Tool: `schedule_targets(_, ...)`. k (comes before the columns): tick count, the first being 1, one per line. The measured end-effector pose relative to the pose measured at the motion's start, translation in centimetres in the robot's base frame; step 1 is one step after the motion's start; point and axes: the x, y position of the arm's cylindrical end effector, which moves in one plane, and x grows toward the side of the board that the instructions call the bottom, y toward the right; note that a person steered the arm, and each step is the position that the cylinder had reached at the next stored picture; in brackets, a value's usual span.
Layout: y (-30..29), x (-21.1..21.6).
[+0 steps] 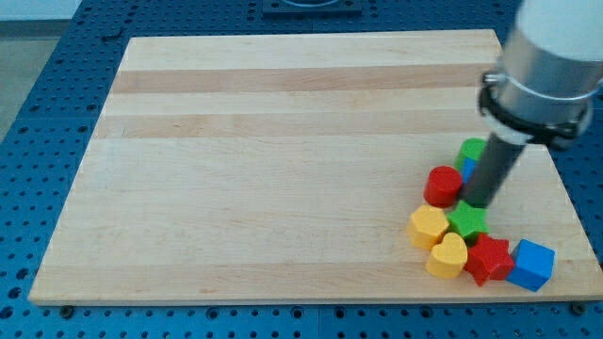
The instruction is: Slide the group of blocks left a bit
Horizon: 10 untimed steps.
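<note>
A group of blocks sits at the lower right of the wooden board. It holds a red round block, a green cylinder, a blue block mostly hidden behind the rod, a green star, a yellow hexagon-like block, a yellow heart, a red star and a blue cube. My tip stands inside the group, just right of the red round block and touching the top of the green star.
The arm's grey wrist hangs over the board's upper right corner. A blue perforated table surrounds the board. The board's right edge lies close to the blue cube.
</note>
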Motion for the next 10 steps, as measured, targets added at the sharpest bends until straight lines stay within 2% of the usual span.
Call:
schedule_targets(1,0.1,0.0)
schedule_targets(3,13.2,0.7)
schedule_targets(4,16.9,4.1)
schedule_targets(5,18.0,6.0)
schedule_targets(7,15.9,9.4)
schedule_targets(8,15.0,9.4)
schedule_targets(10,8.7,9.5)
